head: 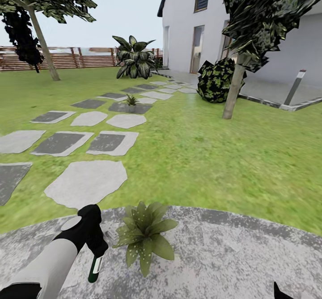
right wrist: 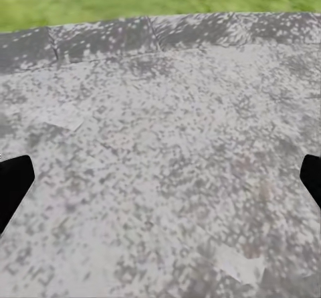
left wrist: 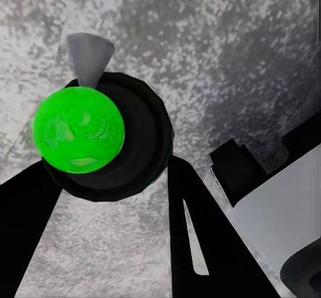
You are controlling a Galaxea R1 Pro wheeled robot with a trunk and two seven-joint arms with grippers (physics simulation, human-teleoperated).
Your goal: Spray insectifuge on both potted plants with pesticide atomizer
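Note:
My left gripper [head: 95, 240] is shut on the pesticide atomizer [head: 95, 266], a dark bottle with a green mark, low over the round grey patio [head: 232, 254]. The left wrist view looks along the black fingers [left wrist: 200, 238] at the atomizer's [left wrist: 144, 134] round dark body, its green mark [left wrist: 79, 130] and its pale grey spray head [left wrist: 87, 55]. One potted plant [head: 144, 235] with speckled leaves stands just right of the bottle. The second potted plant [head: 131, 100] sits far ahead on a stepping slab. My right gripper [right wrist: 160, 184] is open over bare paving, and its tip [head: 281, 292] pokes into the head view.
Grey stepping slabs [head: 87, 183] lead across the lawn to a big broad-leaved bush [head: 134, 57]. A tree trunk [head: 234, 88] and a dark round bush [head: 216, 80] stand right of the path, near a grey post [head: 295, 86] and the house [head: 183, 26]. A brown fence [head: 67, 57] closes the back.

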